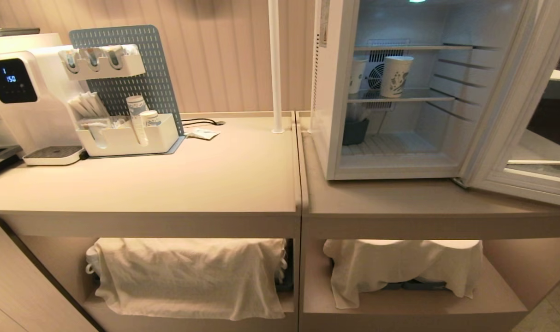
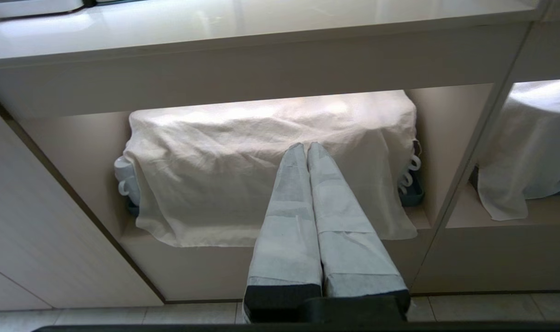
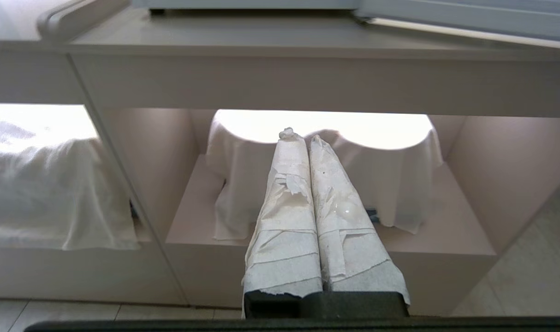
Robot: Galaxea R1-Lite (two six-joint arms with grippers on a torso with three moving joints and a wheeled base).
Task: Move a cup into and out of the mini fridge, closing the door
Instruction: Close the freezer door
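Boxy white mini fridge (image 1: pixel 335 115) standing at the beige worktop's (image 1: pixel 169 184) back right corner, glass door with white frame (image 1: pixel 515 138) swung wide to the right. Small white paper cup with blue swirling print (image 1: pixel 395 76) upright on the middle shelf, near the rear fan. Left gripper (image 2: pixel 306 146) and right gripper (image 3: pixel 303 137) low before the cloth-draped shelves under the worktop, paper-wrapped fingers pressed together, empty.

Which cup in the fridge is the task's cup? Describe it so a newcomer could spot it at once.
Start at the mini fridge on the counter's right side, its door swung open to the right. On the middle shelf, in front of the round rear fan, stands the cup. It is nearer the opening than the other cup to its left and carries a large swirling blue print.
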